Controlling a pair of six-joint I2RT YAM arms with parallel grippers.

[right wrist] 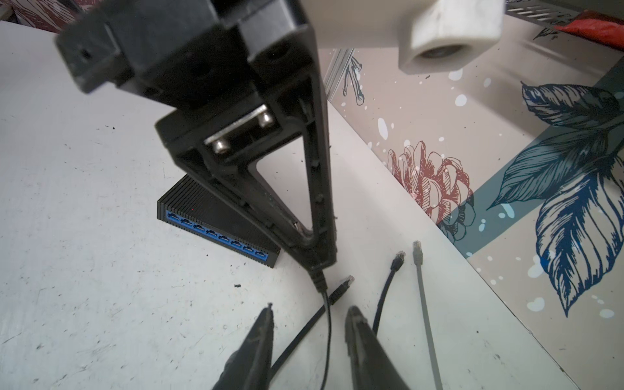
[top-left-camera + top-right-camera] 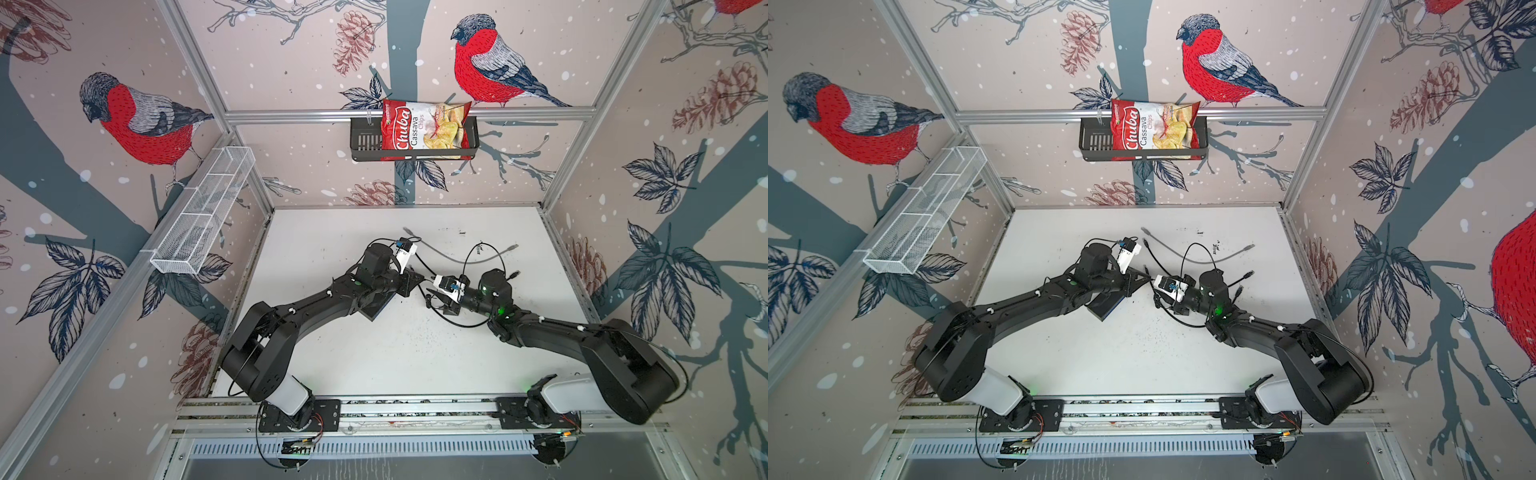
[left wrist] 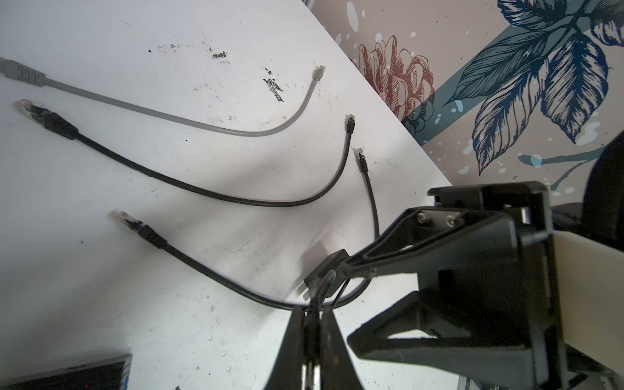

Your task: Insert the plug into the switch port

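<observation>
While both top views hide the grip, my left wrist view shows the left tool (image 3: 314,312) clamped shut on the plug (image 3: 311,337). Only my right wrist view shows the blue switch port row (image 1: 216,233) along one long edge of the switch (image 1: 184,194), which lies near the middle of the tabletop (image 2: 395,353), half under the left arm (image 2: 316,299). There the right tool (image 1: 310,307) stands open, with the plug's thin lead (image 1: 330,337) running through its gap. Scuffed white surface, bird wallpaper (image 2: 137,120), a chip bag (image 2: 415,133) in the back-wall basket (image 2: 365,143).
</observation>
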